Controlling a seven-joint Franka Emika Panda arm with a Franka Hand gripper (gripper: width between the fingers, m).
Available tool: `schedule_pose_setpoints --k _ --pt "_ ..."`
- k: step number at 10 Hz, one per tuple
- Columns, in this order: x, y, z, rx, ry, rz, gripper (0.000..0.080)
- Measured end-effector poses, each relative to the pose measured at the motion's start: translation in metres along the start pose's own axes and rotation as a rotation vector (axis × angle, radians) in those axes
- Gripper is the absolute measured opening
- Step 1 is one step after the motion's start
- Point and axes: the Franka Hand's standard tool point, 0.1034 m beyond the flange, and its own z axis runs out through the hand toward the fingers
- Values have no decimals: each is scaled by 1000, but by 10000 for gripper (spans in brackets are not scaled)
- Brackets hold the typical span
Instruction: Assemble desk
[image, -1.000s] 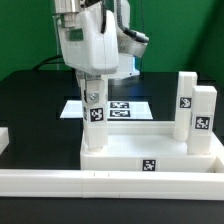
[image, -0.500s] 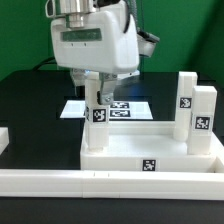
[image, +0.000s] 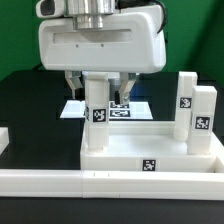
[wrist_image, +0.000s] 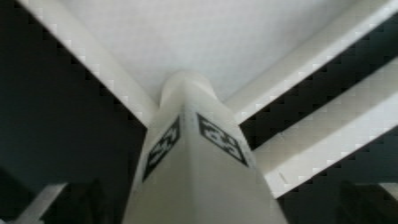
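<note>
The tool (image: 98, 88) hangs over a leg block (image: 96, 122), fingers spread either side of its top, not pinching it. That leg (wrist_image: 199, 150) stands upright at a corner of the tabletop (image: 150, 150), which lies on the bench against the white rail (image: 110, 183). It looks light, rigid, smooth plastic, likely slippery: grip the flat opposite faces near the top, squarely.

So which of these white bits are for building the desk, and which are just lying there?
For the desk: the tabletop; the leg at the gripper; two more legs standing on the exterior view's right.

Just there: the marker board; the border rail in front.
</note>
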Motion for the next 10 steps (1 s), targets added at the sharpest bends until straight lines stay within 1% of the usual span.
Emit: schedule_pose_setpoints --k 2,3,4,5,7,8,10 --pt "0 1 0 -2 0 -157 649" --pt "0 1 0 -3 0 -195 649" --pt "0 1 0 -10 0 -299 649" --pt "0 0 0 -16 0 -336 649" --pt "0 -1 0 -35 0 -487 649" --pt "1 0 0 -41 -2 -594 649" --pt "1 2 0 -43 -5 -680 649"
